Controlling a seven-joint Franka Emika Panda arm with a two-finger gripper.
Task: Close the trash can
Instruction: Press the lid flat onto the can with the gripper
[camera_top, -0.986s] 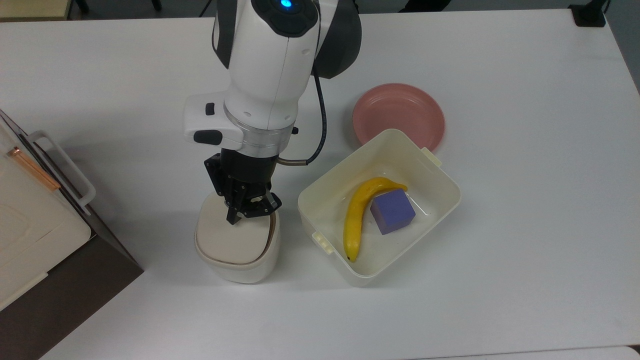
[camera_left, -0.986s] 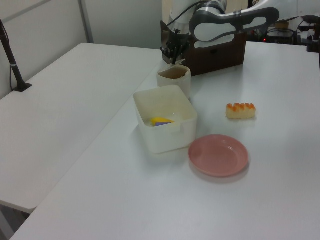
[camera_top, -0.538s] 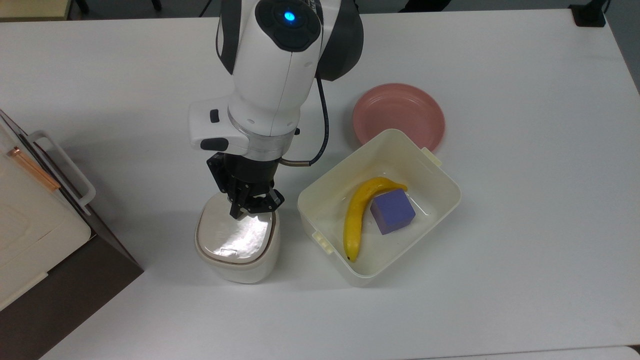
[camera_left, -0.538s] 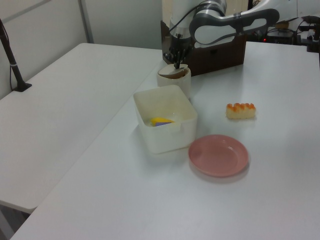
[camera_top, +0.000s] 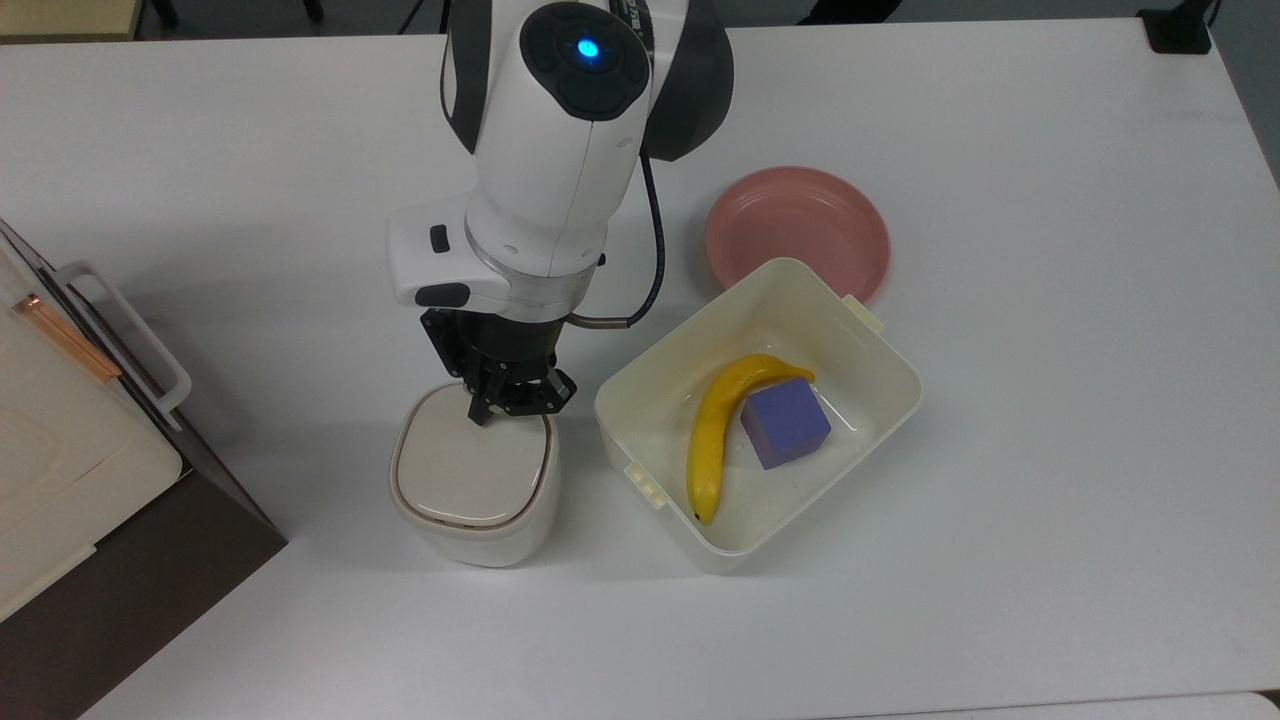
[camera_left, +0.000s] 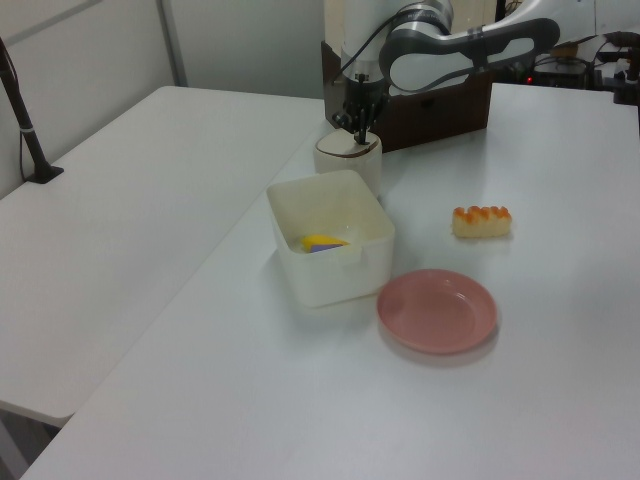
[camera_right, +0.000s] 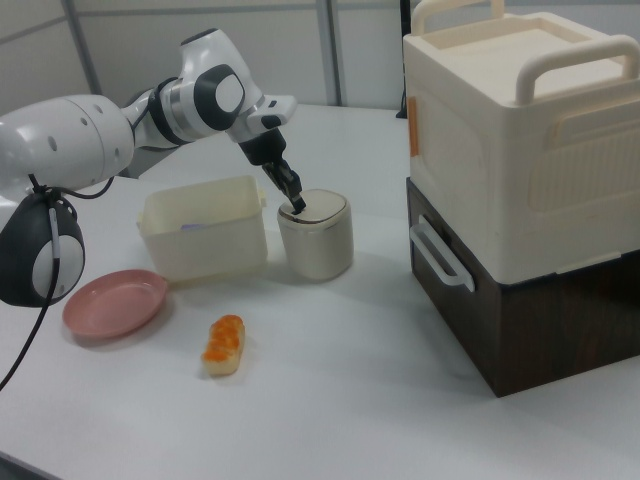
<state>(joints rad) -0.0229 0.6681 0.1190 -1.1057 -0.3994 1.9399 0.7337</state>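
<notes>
The trash can (camera_top: 470, 520) is a small cream-white bin standing just to the top view's left of the big tub. Its beige lid (camera_top: 470, 468) lies flat on the rim, with only a thin dark seam around it. My gripper (camera_top: 512, 405) is shut and empty, pointing down, its tips resting at the lid's far edge near the top view's upper right corner of the can. In the left view the gripper (camera_left: 357, 130) sits on top of the trash can (camera_left: 350, 165). In the right view the gripper (camera_right: 296, 206) touches the lid of the trash can (camera_right: 316, 245).
A cream tub (camera_top: 880, 350) holds a banana (camera_top: 715, 430) and a purple cube (camera_top: 785, 422). A pink plate (camera_top: 800, 225) lies behind it. A bread piece with orange topping (camera_right: 225, 343) lies on the table. A cream box on a dark cabinet (camera_right: 520, 190) stands close beside the can.
The lid has swung down from tilted open to flat on the can. My gripper followed it, sliding toward the top view's upper right of the lid.
</notes>
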